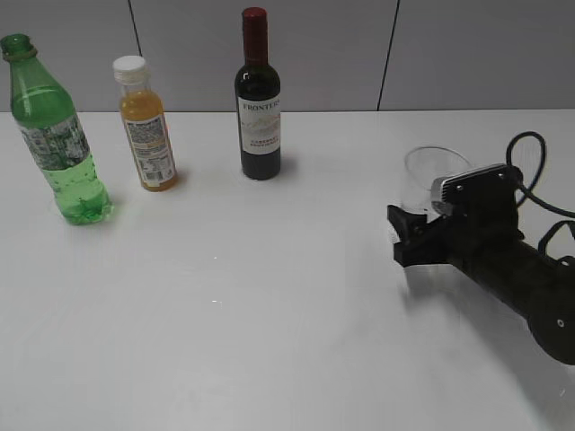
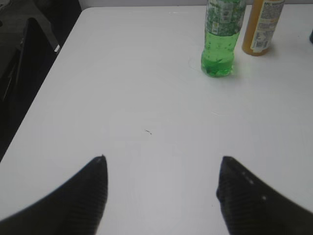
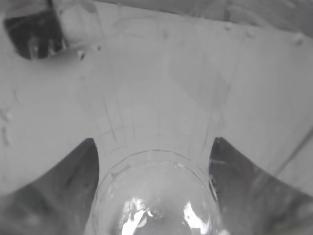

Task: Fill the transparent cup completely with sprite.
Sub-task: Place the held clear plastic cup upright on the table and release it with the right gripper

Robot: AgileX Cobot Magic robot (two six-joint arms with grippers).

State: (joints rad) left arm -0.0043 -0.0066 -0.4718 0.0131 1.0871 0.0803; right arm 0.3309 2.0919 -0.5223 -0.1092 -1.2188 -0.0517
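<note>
At right of the exterior frame, the right tool [image 1: 415, 235] has its jaws either side of the cup [image 1: 431, 172], seemingly clamped on it. The left tool [image 2: 161, 169] hangs spread apart over the bare table [image 2: 146, 88]. The sprite bottle [image 1: 56, 135] stands upper left, capped.

Clear cup [image 1: 434, 176] upright, empty, table's right side. Green sprite bottle [image 1: 56, 135] capped, upright, far left.
</note>
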